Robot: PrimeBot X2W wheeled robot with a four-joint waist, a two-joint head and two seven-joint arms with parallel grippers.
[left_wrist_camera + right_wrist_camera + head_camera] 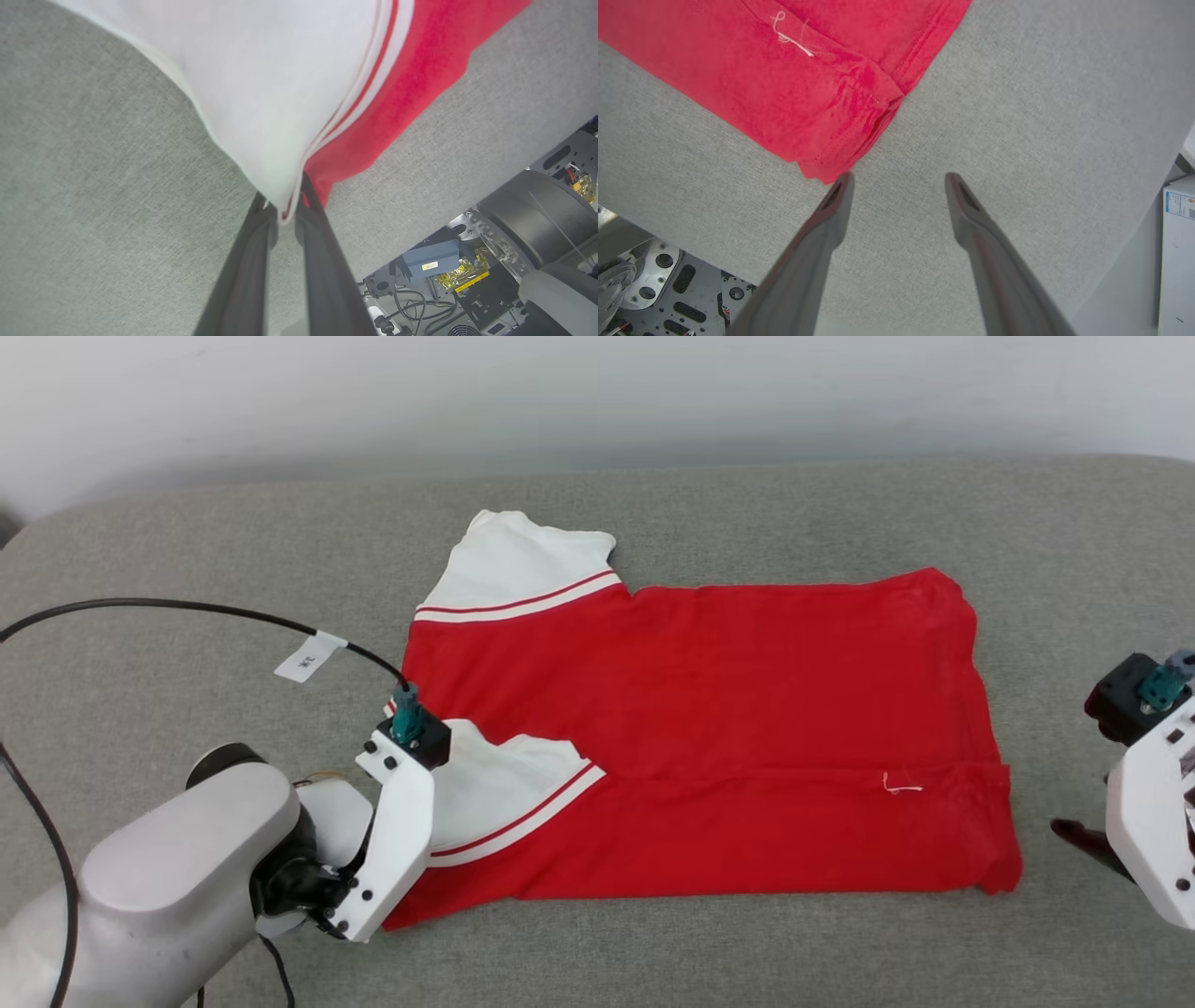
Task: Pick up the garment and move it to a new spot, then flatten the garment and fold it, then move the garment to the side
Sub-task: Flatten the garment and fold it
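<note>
My left gripper (286, 212) pinches the smooth white sleeve (280, 93) of the red shirt (747, 709), a flat oblong (loose white thread (901, 787) showing) on the grey woven table (747, 952). My right gripper (899, 184) gapes beside its stitched corner.

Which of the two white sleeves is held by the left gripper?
The nearer sleeve: the left gripper pinches its edge. The farther sleeve lies flat, untouched.

Bright, even, diffuse light from above; no hard shadows. Faint soft shadow along garment (747, 709) edge on table (653, 952). Red cloth oversaturated, weave mostly lost. White sleeve (280, 93) near blown out. Left gripper (282, 191) soft, out of focus toward bottom edge. Wrist views wide-angle, edges bowed. Head view sharp; wall (560, 392) washed pale.
</note>
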